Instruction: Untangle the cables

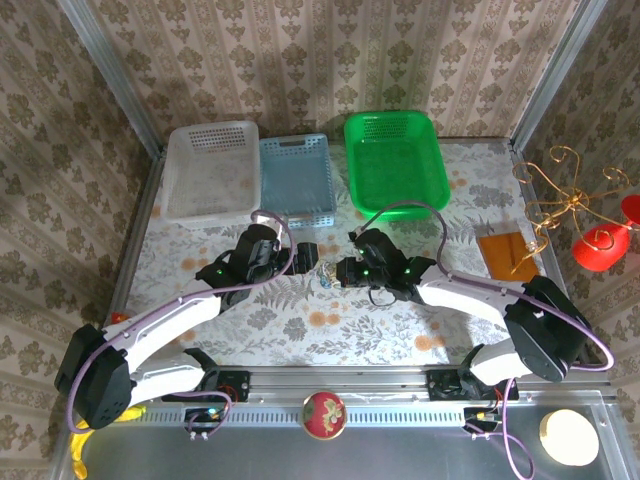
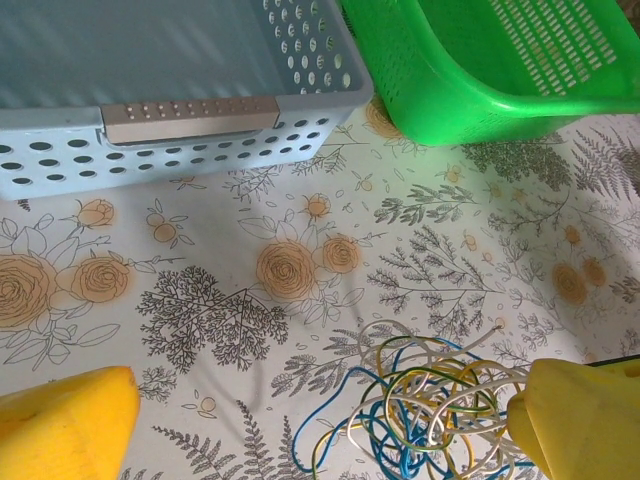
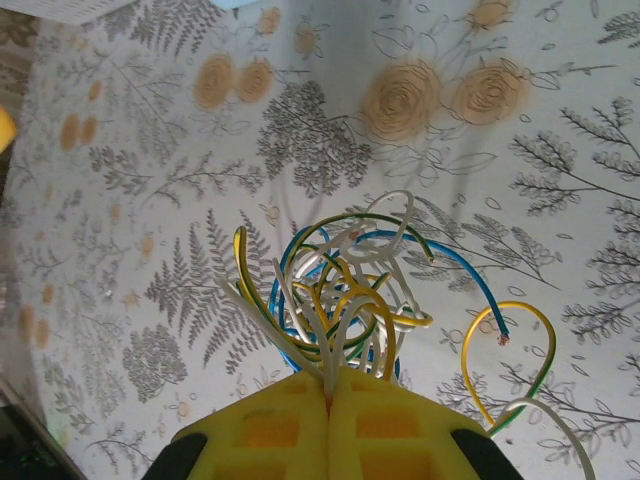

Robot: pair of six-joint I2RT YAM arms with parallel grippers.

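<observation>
**Yellow-green, blue and white cables: right gripper pinching them, left jaws spread beside them**

Cables (image 1: 327, 277) are one small tangle near the middle of the table (image 1: 400, 330) in the top view, in the gap between the two grippers. Right gripper (image 1: 346, 270) sits at 3 o'clock of the tangle and left gripper (image 1: 306, 258) at about 10 o'clock. Both are right up against it.

Right wrist view:
- The loops fan out from 6 o'clock towards frame centre, over the floral tabletop.
- Several strands run straight into the seam between the yellow fingers (image 3: 270, 435).
- The jaws are pressed together on those strands, with no gap visible.
- One blue end with a bare copper tip hangs free at 3 o'clock of the bundle.
- A yellow-green loop hangs at 4 o'clock.

Left wrist view:
- The tangle is at 5 o'clock of the frame.
- The jaws are spread wide, with one yellow finger (image 2: 60, 425) at 8 o'clock and the other at 4 o'clock.
- The tangle is inside the gap but hard against the 4 o'clock finger, with strands reaching its tip.
- It is well apart from the 8 o'clock finger.
- I can't tell whether the wires rest on the tabletop or hang just above it.

Further out in the top view, taken from the tangle:
- Blue basket (image 1: 297, 180) is at 12 o'clock.
- White basket (image 1: 210, 170) is at 11 o'clock.
- Green basket (image 1: 395, 160) is at 1 o'clock.
- Gold wire stand (image 1: 560, 200) with red ornaments is at 3 o'clock, past the table's edge.
- Red ball (image 1: 323, 413) is at 6 o'clock, on the front rail.
</observation>
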